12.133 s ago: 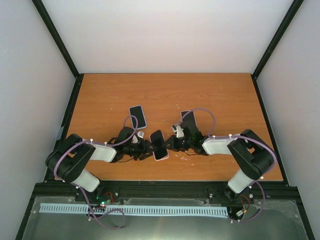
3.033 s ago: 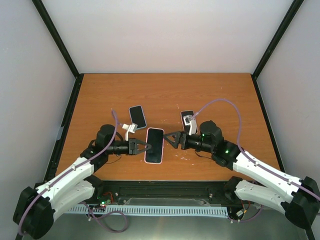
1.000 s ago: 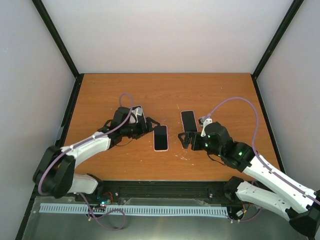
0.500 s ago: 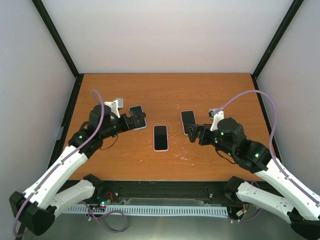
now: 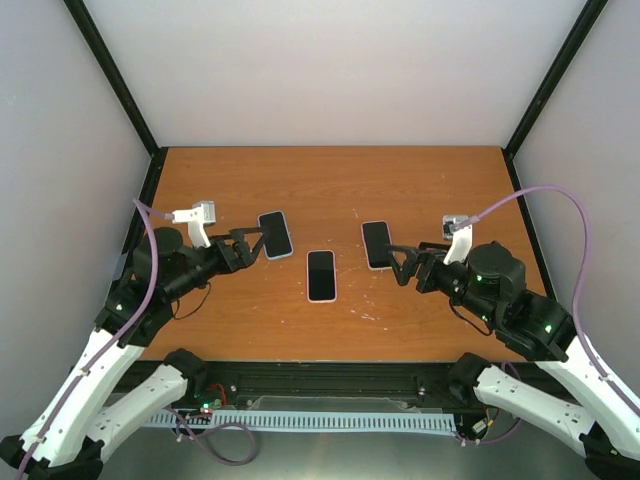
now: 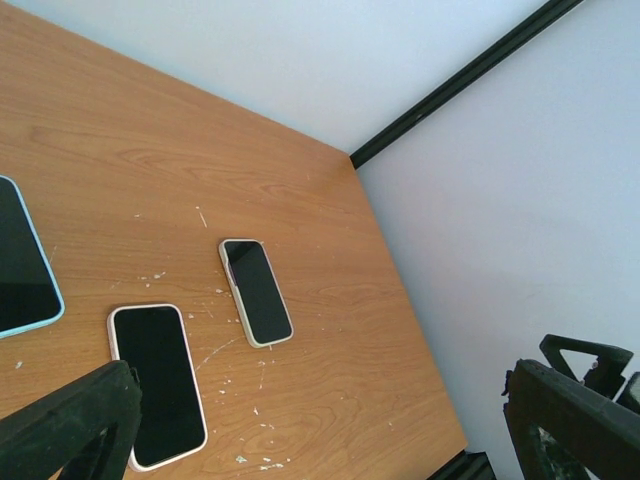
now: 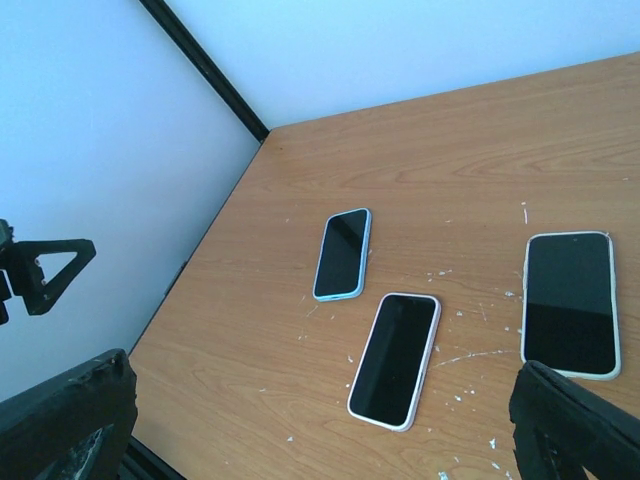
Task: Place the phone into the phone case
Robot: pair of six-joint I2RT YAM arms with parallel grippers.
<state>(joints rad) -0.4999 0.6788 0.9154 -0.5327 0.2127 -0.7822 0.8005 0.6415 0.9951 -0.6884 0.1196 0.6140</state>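
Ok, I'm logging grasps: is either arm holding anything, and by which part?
Nothing held: left jaws and right jaws stand open, clear of the phones.

Open desk [image 5: 330, 180] stretched beyond blue-cased phone [image 5: 275, 234], pink-cased phone [image 5: 321, 275], white-cased phone [image 5: 377, 244], all lying flat with gaps between, walls [image 5: 330, 70] closed three sides

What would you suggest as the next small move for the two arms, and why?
Probably draw both arms back toward their bases: the left gripper and right gripper hang open and empty, touching nothing, and the middle phone lies flat in its pink case, so nothing seems left to grasp.
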